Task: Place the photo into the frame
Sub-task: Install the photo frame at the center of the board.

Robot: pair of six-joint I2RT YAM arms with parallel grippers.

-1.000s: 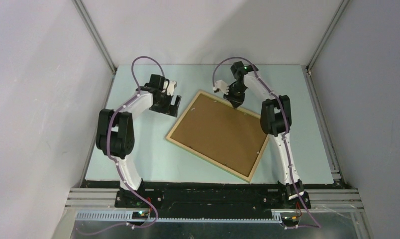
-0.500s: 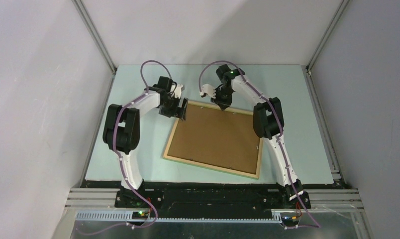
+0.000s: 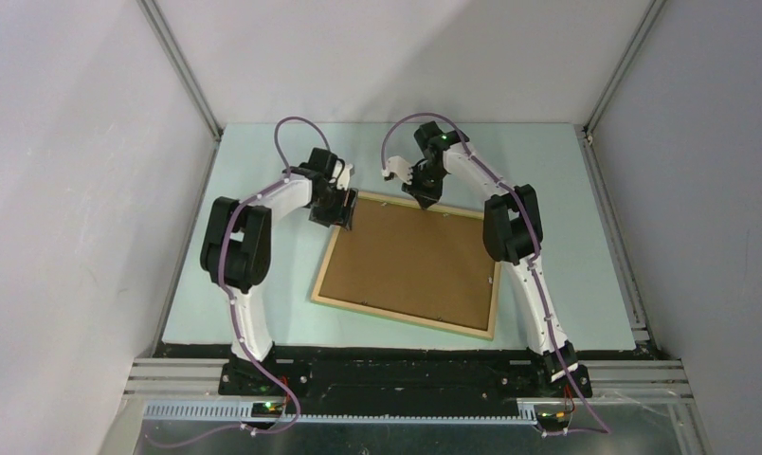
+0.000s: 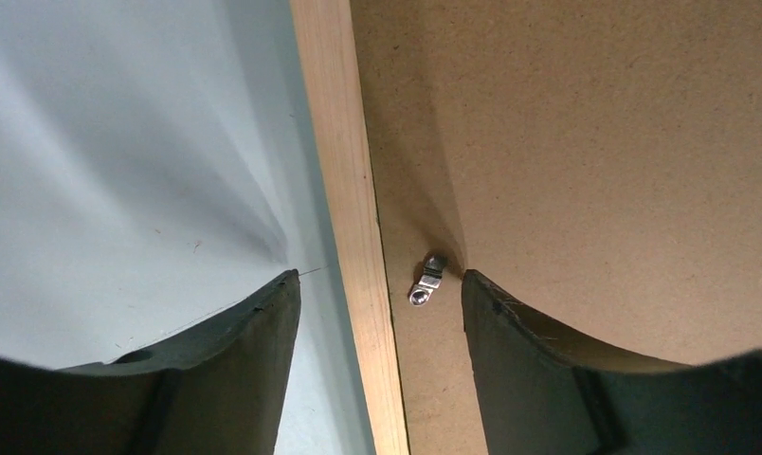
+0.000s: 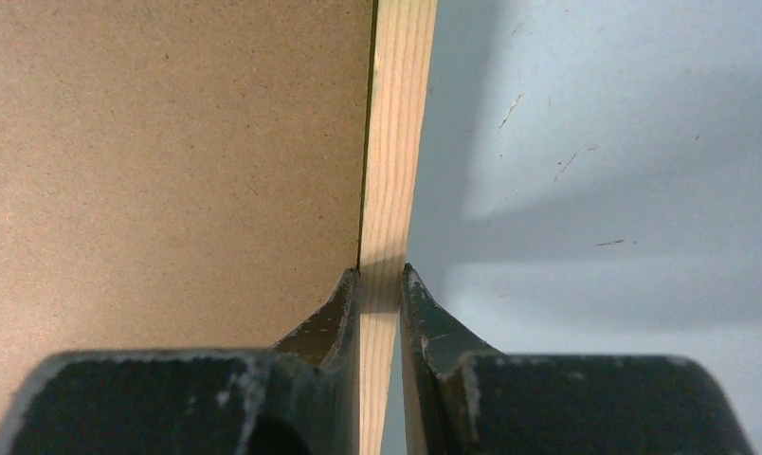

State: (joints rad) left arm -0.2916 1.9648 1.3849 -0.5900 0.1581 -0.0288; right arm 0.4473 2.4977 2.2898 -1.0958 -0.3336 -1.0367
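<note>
The frame (image 3: 332, 262) lies back side up on the table, pale wood round a brown backing board (image 3: 410, 263). The photo is not in view. My right gripper (image 3: 427, 197) is shut on the frame's far rail; in the right wrist view the fingers pinch the pale wood rail (image 5: 389, 190) at the gripper (image 5: 381, 280). My left gripper (image 3: 340, 214) is open over the frame's far left corner. In the left wrist view the gripper (image 4: 379, 284) straddles the left rail (image 4: 344, 190), with a small metal retaining clip (image 4: 426, 282) on the backing board between the fingers.
The pale green table top (image 3: 263, 284) has grey walls to the left, right and back. Metal rails run along the near edge (image 3: 406, 379). Purple cables loop above both arms.
A second ago the frame lay more askew; my right gripper has swung it to the left and nearer square. My left gripper has moved right onto the frame's far left corner.
</note>
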